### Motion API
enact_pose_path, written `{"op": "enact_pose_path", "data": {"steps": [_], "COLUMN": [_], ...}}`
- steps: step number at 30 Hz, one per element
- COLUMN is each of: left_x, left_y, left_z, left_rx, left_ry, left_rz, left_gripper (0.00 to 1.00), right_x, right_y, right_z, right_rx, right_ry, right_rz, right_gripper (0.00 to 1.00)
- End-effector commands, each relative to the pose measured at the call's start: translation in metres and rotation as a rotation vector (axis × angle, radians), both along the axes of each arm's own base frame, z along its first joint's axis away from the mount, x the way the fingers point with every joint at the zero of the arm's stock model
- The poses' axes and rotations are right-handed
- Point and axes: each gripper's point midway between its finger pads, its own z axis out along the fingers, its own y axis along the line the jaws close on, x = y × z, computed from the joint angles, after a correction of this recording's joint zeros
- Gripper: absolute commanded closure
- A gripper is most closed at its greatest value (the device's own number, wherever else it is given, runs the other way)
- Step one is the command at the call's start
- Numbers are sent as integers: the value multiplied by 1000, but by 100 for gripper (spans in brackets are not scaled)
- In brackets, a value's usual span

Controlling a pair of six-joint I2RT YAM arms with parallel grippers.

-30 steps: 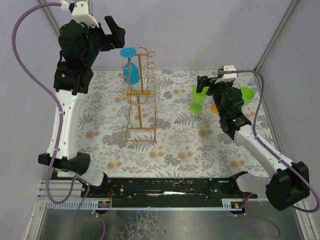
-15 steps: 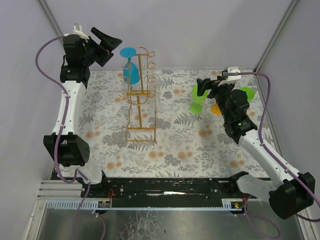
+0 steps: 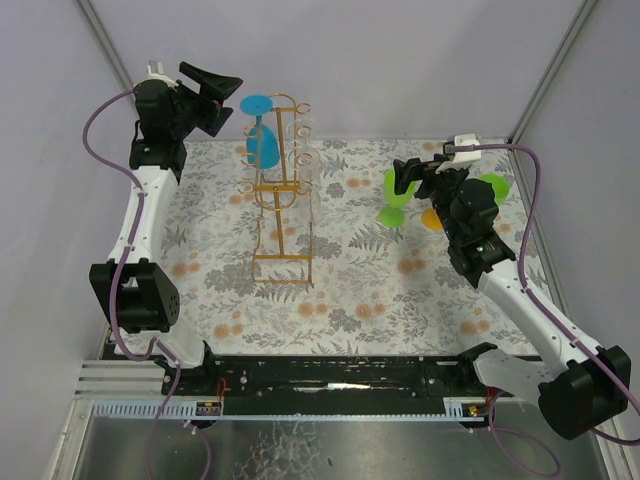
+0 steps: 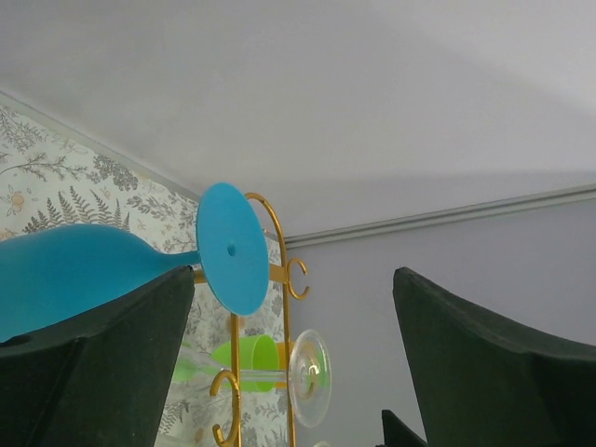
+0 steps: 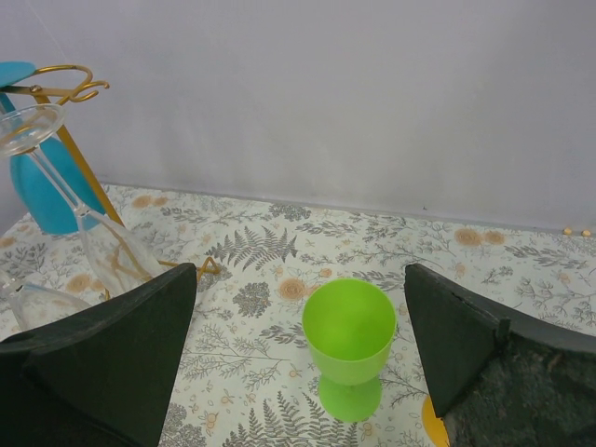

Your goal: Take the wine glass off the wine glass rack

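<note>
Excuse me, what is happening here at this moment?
The left claw, open, is raised beside the blue wine glass, which hangs upside down on the gold wire rack; nothing is gripped yet. The right claw, also open, hovers near a green glass standing on the table.

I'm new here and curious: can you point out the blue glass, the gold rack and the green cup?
blue glass (image 3: 262,148), top view, its bowl.
gold rack (image 3: 277,186), top view, a crossbar.
green cup (image 5: 349,328), right wrist view, its bowl.
</note>
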Motion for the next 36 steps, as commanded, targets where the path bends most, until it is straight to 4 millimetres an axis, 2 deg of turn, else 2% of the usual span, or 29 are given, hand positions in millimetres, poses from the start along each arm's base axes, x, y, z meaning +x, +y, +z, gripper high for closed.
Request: {"op": "enact_pose_path", "data": {"steps": [1,9,18,26,36], "left_x": [4,11,20,27,35], "left_y": [6,5,-6,-6,-8], "left_z": [17,2,-10,-20,-27], "left_rx": [-24,-34,-34,-26,-39], "left_ry": [-57,-27,-9,6,12], "left_rz": [45,49,39,45,29], "left_gripper": [14,17,20,24,42], "right_x": [-5,-6,-6,-3,-1], "right_y": [3,1,0,0,1], "right_z": [29,24,25,22,17], "right_rx": [32,27,9,-2,-3], "right_ry": [-68,-61,-61,-55,-48], "right_rz": [18,11,6,1,2], "right_gripper": [1,1,1,1,1]}}
